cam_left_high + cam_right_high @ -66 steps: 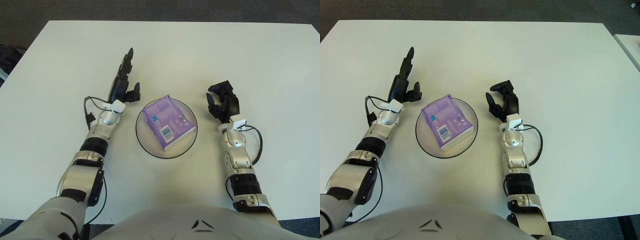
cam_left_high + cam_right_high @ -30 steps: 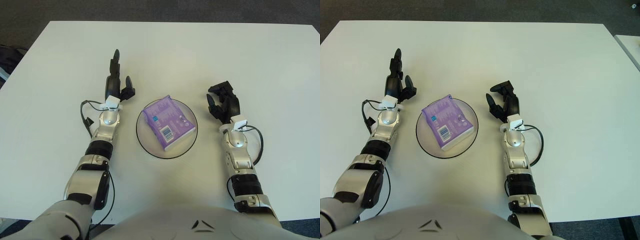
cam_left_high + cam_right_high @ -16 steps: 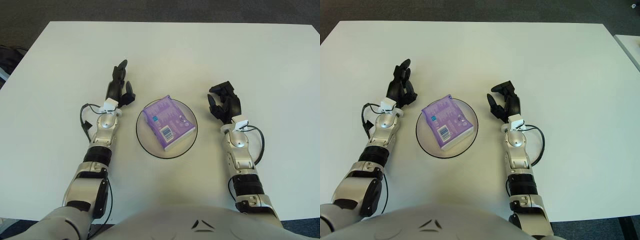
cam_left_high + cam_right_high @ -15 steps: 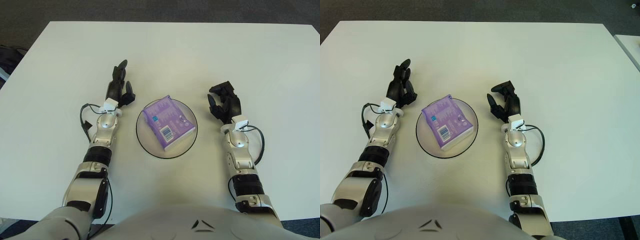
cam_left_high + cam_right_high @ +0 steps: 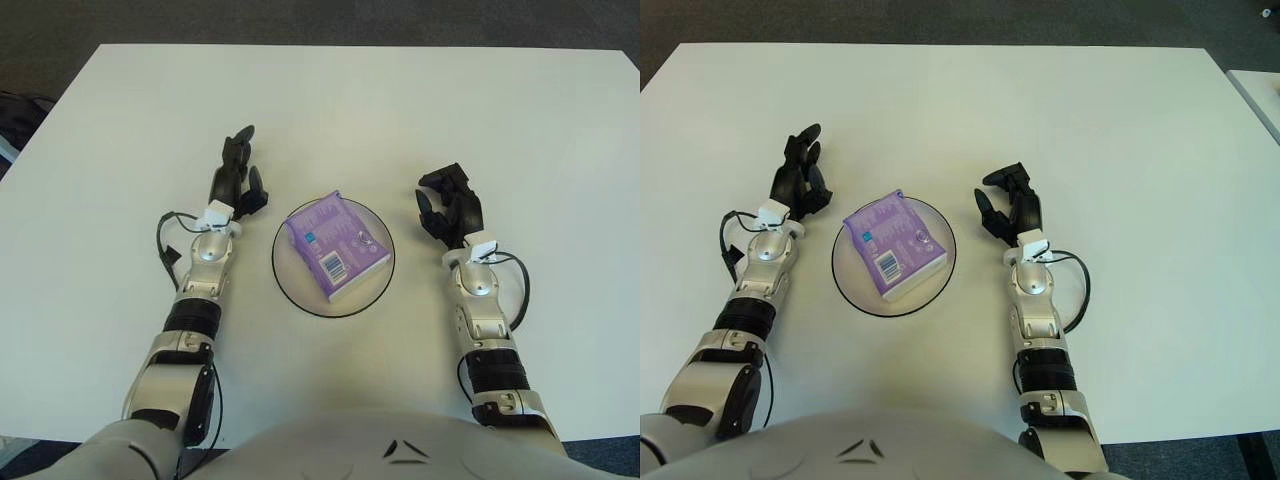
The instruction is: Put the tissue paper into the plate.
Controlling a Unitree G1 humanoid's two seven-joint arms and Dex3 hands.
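Note:
A purple pack of tissue paper (image 5: pixel 336 245) lies inside the round clear plate (image 5: pixel 290 287) with a dark rim, at the middle of the white table. My left hand (image 5: pixel 236 178) shows just left of the plate, apart from it, fingers loosely extended and holding nothing. My right hand (image 5: pixel 448 207) shows to the right of the plate, fingers relaxed and slightly curled, also holding nothing.
The white table (image 5: pixel 420 110) spreads wide on all sides of the plate. Dark floor lies beyond its far edge. A thin black cable (image 5: pixel 163 250) loops beside my left wrist, and another cable (image 5: pixel 520 290) loops by my right forearm.
My left hand has drawn back towards me and to the left, away from the plate, with its long finger folding in. The tissue pack, the plate and my right hand have stayed put.

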